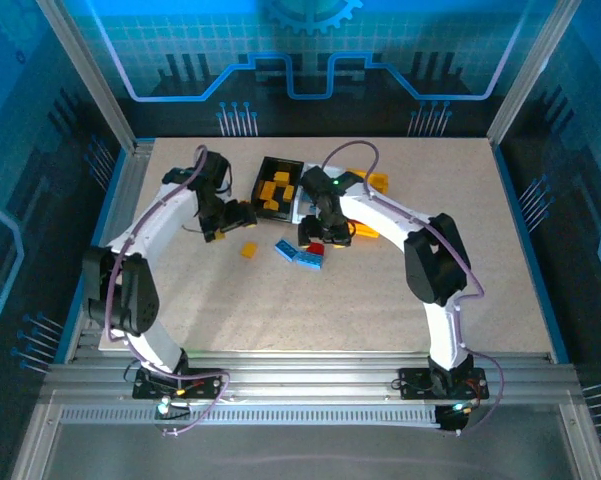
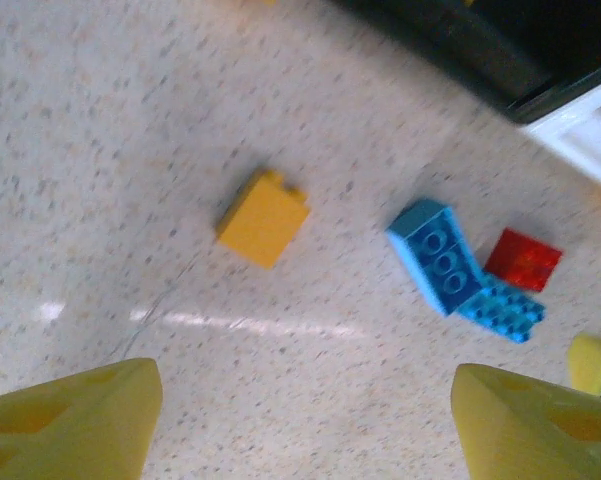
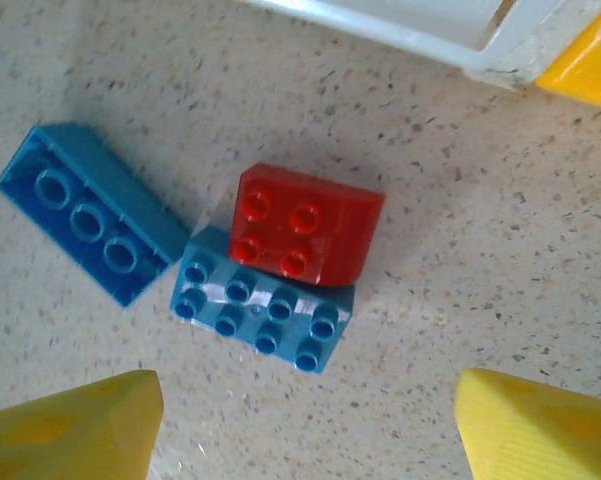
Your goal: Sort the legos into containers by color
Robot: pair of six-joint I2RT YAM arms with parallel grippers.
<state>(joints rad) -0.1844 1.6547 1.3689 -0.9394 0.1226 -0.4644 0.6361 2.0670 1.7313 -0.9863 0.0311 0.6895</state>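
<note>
Four loose legos lie on the table in front of the containers. A yellow brick (image 2: pixel 263 217) (image 1: pixel 248 249) sits alone to the left. A red brick (image 3: pixel 302 225) (image 1: pixel 316 248) rests against a studded light blue brick (image 3: pixel 262 310) (image 1: pixel 308 259), and another light blue brick (image 3: pixel 85 210) (image 1: pixel 284 248) lies with its hollow underside showing. My left gripper (image 2: pixel 305 430) (image 1: pixel 225 222) hovers open over bare table, near the yellow brick. My right gripper (image 3: pixel 310 430) (image 1: pixel 325 235) hangs open just beside the red and blue bricks, holding nothing.
The black bin (image 1: pixel 267 170) holds several yellow bricks. A white bin (image 3: pixel 410 25) lies beside it, partly under my right arm. The yellow-orange bin (image 1: pixel 378 182) sits to the right of that. Open tabletop extends toward the near edge.
</note>
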